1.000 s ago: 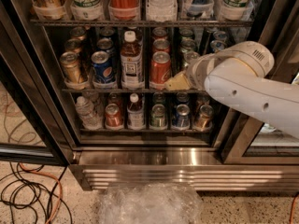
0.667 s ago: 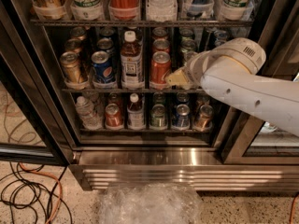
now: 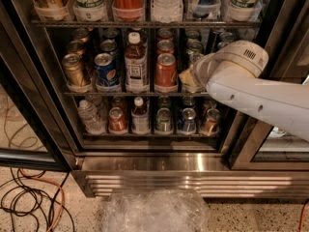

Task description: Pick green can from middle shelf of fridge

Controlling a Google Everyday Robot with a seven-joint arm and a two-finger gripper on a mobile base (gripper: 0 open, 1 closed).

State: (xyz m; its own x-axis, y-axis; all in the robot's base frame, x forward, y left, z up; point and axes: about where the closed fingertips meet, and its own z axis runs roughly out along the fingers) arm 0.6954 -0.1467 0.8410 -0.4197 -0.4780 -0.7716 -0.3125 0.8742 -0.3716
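The fridge (image 3: 159, 180) stands open in front of me. Its middle shelf (image 3: 120, 94) holds a gold can (image 3: 75, 71), a blue Pepsi can (image 3: 105, 70), a labelled bottle (image 3: 135, 62) and a red can (image 3: 165, 71) in front, with more cans behind. My gripper (image 3: 189, 76) is on the end of the white arm (image 3: 251, 88). It is inside the fridge at middle-shelf height, just right of the red can. It covers the front can of that column, so no green body shows there. Only silver can tops (image 3: 195, 47) show behind it.
The rack above carries large bottles (image 3: 128, 1). The lower shelf (image 3: 145, 134) holds a water bottle, a small bottle and several cans. The dark door frame (image 3: 251, 139) is close under the arm. Cables (image 3: 29, 197) lie on the floor at left, crumpled plastic (image 3: 154, 211) in front.
The white arm's rounded joint has shifted left toward the fridge. The gripper stays at the same column beside the red can. No can has moved.
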